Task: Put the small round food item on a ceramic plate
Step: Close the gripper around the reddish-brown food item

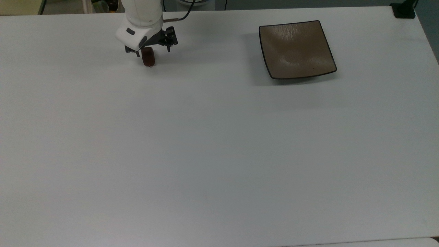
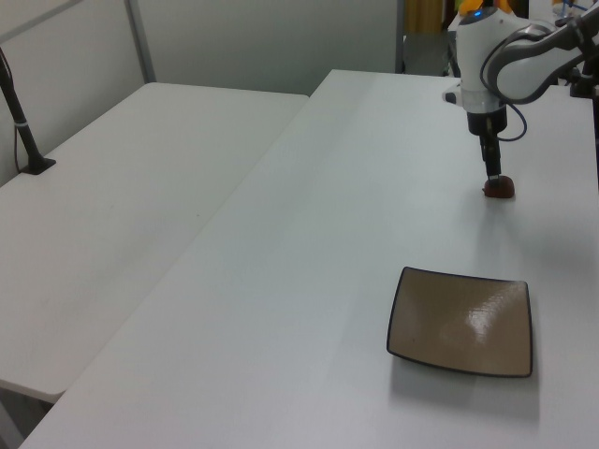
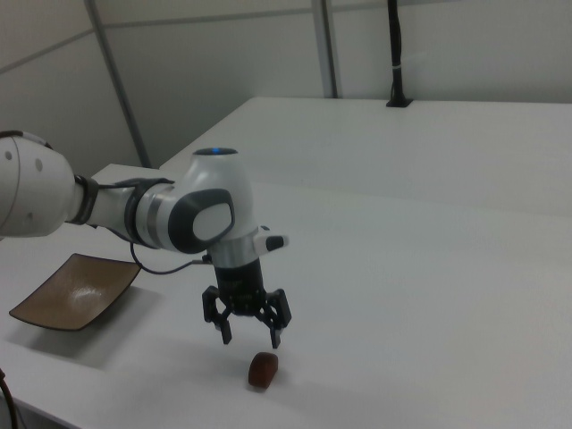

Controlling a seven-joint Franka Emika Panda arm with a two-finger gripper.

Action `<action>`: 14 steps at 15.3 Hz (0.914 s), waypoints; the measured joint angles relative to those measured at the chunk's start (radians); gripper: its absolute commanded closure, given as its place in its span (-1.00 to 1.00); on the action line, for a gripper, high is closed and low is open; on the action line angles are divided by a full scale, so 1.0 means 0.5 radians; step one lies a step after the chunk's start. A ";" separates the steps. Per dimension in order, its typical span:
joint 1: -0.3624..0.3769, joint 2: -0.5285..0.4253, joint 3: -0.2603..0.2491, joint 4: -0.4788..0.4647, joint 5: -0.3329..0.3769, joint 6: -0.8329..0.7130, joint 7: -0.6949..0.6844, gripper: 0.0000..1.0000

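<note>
Gripper: fingers spread, holding nothing.
Food item: on the table, just below the fingertips.
Plate: well apart from the gripper, toward the top view's right.

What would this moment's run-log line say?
phase: approach | gripper: open, just above food item | food item: on table, ungrasped | plate: empty, apart

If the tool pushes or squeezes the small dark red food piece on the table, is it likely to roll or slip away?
The small round food item looks smooth and barrel-shaped, so a sideways push would probably roll it across the bare white table. Its glossy surface may slip from the open tool unless pinched centrally. It seems tiny beside the ceramic plate, so likely light.
</note>
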State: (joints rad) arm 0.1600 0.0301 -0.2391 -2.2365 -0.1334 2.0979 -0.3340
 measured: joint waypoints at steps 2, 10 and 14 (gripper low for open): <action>0.000 0.013 -0.015 -0.047 -0.027 0.044 0.000 -1.00; 0.000 0.071 -0.052 -0.078 -0.050 0.115 0.000 -0.96; 0.000 0.071 -0.059 -0.095 -0.071 0.121 0.000 -0.69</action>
State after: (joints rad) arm 0.1600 0.0656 -0.2687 -2.2841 -0.1691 2.1581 -0.3340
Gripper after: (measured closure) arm 0.018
